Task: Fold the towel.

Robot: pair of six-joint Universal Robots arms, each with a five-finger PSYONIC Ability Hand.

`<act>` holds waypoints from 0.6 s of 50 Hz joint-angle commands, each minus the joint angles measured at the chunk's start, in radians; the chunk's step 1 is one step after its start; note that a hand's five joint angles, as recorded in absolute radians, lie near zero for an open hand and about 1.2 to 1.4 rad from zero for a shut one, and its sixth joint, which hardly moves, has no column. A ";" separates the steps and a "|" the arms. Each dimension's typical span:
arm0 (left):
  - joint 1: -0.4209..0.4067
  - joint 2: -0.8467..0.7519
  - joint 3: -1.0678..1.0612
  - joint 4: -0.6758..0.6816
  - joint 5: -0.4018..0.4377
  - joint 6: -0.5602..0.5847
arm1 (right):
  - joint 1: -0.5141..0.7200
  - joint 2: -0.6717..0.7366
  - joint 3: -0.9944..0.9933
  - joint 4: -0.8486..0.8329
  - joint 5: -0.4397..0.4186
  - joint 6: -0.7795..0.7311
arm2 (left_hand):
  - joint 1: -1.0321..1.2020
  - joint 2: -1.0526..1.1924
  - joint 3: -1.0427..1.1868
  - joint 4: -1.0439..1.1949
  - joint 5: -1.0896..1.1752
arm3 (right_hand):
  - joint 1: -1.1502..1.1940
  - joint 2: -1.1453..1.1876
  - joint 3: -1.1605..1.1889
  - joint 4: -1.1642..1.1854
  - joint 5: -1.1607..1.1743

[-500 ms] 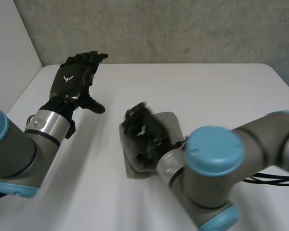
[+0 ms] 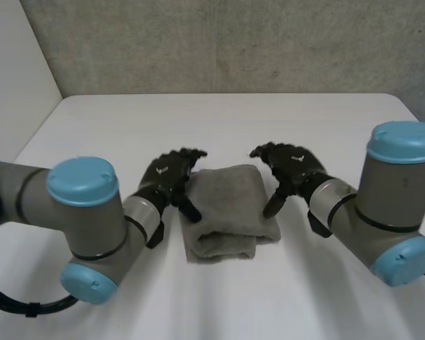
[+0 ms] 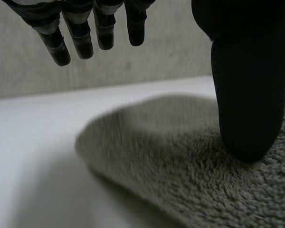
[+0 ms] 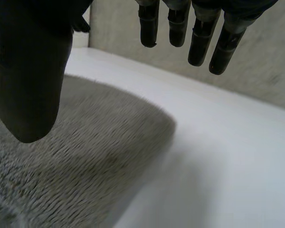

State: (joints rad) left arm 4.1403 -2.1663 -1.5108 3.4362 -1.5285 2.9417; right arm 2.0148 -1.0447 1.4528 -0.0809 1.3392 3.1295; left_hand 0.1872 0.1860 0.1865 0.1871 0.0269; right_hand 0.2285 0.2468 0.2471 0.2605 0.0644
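You had the towel [image 2: 227,205] lying folded on the white table [image 2: 219,120], between the two hands. Its long axis ran away from the robot: one short end pointed at the grey wall [image 2: 219,42], and the other, where the folded layers made a doubled lip, pointed back toward the arms. Your left hand [image 2: 168,173] sat just beside one long edge and your right hand [image 2: 292,166] just beside the opposite one, so the cloth lay flanked, with a hand at each side. The left hand was open and held nothing. Its fingers [image 3: 80,40] were straight and raised clear of the cloth, and its thumb [image 3: 247,95] came down with the tip resting on the pile near that edge. The right hand was open too, with its fingers [image 4: 199,42] straight and apart above the bare table just past the towel's rounded corner. Its thumb [image 4: 31,80] hung low over the cloth, but you could not have told from the right wrist view whether the tip touched it. In both wrist views the thumbs hid part of the towel, its far edges were blurred, and the frame cut off the rest. From the head view you could not count the layers at the near end.
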 commanded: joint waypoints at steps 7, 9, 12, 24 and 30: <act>0.000 0.012 -0.003 -0.011 -0.021 0.100 | 0.016 0.161 -0.132 0.096 -0.008 0.001 | 0.015 0.016 0.015 0.015 0.000 | -0.054 -0.072 -0.073 -0.086 -0.064; 0.000 0.041 -0.005 -0.011 -0.021 0.111 | 0.018 0.118 -0.137 0.099 -0.002 0.000 | 0.009 0.010 0.009 0.009 -0.006 | -0.054 -0.072 -0.073 -0.086 -0.064; 0.001 0.110 0.001 -0.017 -0.021 0.119 | 0.016 0.075 -0.137 0.099 0.003 0.001 | 0.006 0.007 0.007 0.006 -0.008 | -0.054 -0.072 -0.073 -0.086 -0.064; 0.046 0.395 0.150 -0.235 -0.033 0.109 | -0.004 -0.323 -0.158 0.136 0.135 0.000 | -0.012 -0.011 -0.011 -0.012 -0.026 | -0.054 -0.072 -0.073 -0.086 -0.064; 0.142 0.436 0.259 -0.428 -0.053 0.111 | -0.044 -0.376 -0.195 0.239 0.241 -0.061 | -0.012 -0.011 -0.011 -0.012 -0.026 | -0.054 -0.072 -0.073 -0.086 -0.064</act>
State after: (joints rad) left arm 4.2099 -1.7607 -1.3391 3.1647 -1.5673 3.0530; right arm 2.0025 -1.3671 1.2910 0.0679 1.4782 3.1245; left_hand 0.1694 0.1688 0.1672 0.1673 0.0269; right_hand 0.2283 0.2468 0.2471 0.2605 0.0644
